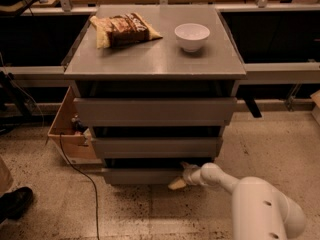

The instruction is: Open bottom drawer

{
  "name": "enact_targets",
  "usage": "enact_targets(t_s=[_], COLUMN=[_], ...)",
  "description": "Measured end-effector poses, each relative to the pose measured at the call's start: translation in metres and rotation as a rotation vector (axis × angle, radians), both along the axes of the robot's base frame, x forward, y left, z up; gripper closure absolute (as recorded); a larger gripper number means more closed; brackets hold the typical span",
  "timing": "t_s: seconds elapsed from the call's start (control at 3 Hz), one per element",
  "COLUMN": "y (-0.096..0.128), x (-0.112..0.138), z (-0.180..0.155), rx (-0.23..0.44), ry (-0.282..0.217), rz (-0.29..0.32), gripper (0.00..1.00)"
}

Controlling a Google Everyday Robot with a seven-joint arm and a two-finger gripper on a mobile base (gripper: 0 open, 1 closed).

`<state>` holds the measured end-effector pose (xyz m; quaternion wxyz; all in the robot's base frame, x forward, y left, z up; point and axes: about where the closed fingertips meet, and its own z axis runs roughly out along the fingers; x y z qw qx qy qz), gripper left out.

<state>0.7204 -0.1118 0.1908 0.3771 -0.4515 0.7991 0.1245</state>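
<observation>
The bottom drawer (pixel 142 176) is the narrowest grey front, lowest in the grey cabinet (pixel 155 59). It stands slightly out from the cabinet, with a dark gap above it. Above it are the mid-sized drawer front (pixel 156 147) and the widest one (pixel 155 111). My gripper (pixel 184 176) reaches in from the lower right on its white arm (pixel 260 209). It sits at the right end of the bottom drawer front, touching its top edge. One pale fingertip (pixel 176 184) shows below the front's edge.
A chip bag (pixel 122 30) and a white bowl (pixel 192 36) lie on the cabinet top. A cardboard box (pixel 67 131) stands at the cabinet's left, with a black cable (pixel 80 176) across the floor. A shoe (pixel 15 204) shows at lower left.
</observation>
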Motion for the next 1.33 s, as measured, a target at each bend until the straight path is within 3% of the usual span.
enact_targets(t_s=[0.33,0.67,1.0,1.33], y=[-0.007,-0.005,-0.005,-0.005], x=[-0.041,-0.065,-0.065,-0.065], z=[-0.015,-0.018,-0.012,-0.005], rx=[-0.024,-0.04,-0.04,-0.04], ry=[0.047,0.087,0.087,0.087], rz=[0.02,0.049,0.049,0.049], gripper=[0.0,0.26,0.51,0.66])
